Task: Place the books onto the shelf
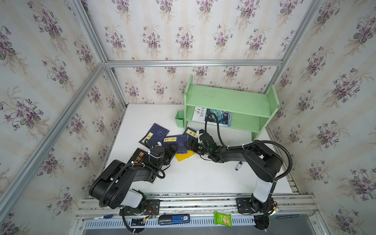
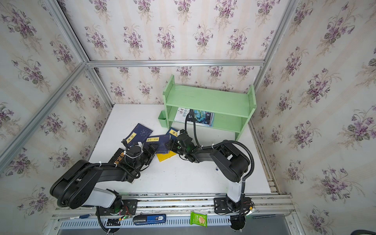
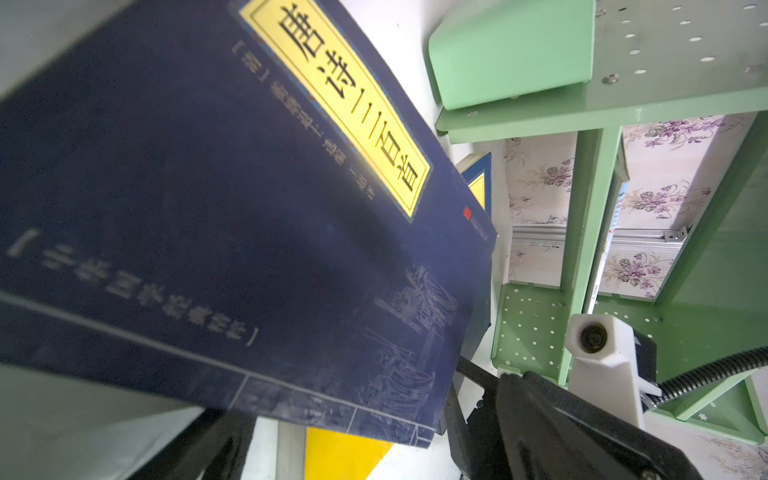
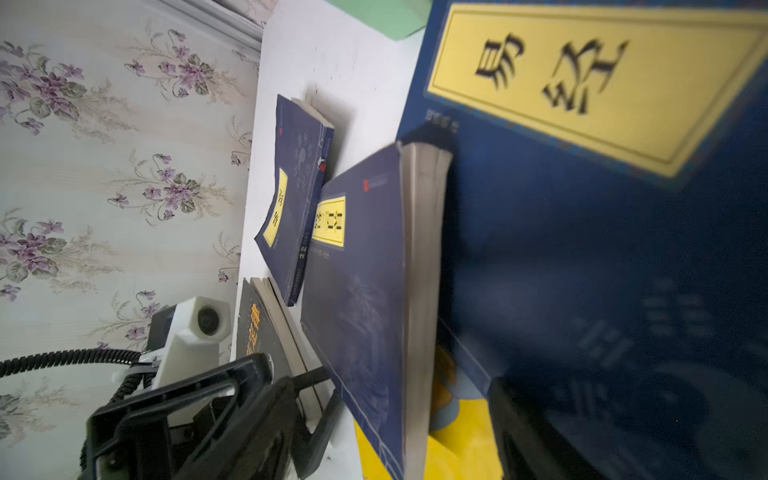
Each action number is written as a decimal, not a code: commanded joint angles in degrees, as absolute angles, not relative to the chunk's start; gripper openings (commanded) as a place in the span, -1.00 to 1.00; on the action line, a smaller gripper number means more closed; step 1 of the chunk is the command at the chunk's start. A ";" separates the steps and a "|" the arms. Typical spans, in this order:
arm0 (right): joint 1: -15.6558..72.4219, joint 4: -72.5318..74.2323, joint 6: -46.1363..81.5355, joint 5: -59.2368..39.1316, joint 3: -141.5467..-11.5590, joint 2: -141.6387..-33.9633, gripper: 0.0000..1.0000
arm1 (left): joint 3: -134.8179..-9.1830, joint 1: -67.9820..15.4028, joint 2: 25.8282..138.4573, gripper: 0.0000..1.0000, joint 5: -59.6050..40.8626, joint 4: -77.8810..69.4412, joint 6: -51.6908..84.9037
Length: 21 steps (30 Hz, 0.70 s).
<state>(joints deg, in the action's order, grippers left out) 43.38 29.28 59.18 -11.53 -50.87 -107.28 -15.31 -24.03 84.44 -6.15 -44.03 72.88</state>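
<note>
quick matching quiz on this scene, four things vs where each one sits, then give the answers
Things
1. magazine
2. yellow book
3. black book
4. marker pen

Places
a. partly hidden under the left arm
b. on the table by the right arm
c. lower tier of the shelf
d. partly under a navy book

Pairs: 1-c, 2-d, 3-a, 4-b
</note>
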 commanded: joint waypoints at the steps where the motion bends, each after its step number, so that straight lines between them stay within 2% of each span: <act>1: 44.16 29.90 62.43 -13.34 -52.19 -109.49 0.50 | -14.94 -23.99 86.14 0.79 -6.82 -37.13 73.70; 5: 44.47 33.42 65.77 -15.30 -52.59 -111.86 0.47 | -14.94 -23.99 87.25 0.76 -7.63 -38.52 73.92; 8: 44.47 33.81 66.15 -15.65 -53.11 -111.81 0.35 | -14.72 -23.90 87.80 0.74 -7.98 -39.19 73.99; 14: 44.46 30.36 63.52 -14.29 -53.53 -108.68 -0.35 | -13.76 -23.08 86.35 0.72 -8.17 -39.94 74.00; 17: 44.29 27.67 62.06 -13.37 -53.27 -106.42 -0.92 | -13.06 -21.62 83.69 0.80 -8.99 -39.80 73.36; 18: 44.19 26.32 61.51 -12.91 -53.34 -105.54 -1.00 | -12.80 -21.10 82.21 0.87 -9.11 -39.43 72.88; 21: 43.82 24.06 60.06 -12.31 -52.73 -102.58 -1.00 | -12.96 -19.52 76.93 0.97 -9.18 -35.25 70.38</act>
<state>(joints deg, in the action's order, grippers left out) 44.21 26.15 62.48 -14.04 -52.75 -104.66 -12.97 -20.47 79.79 -8.95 -42.83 72.86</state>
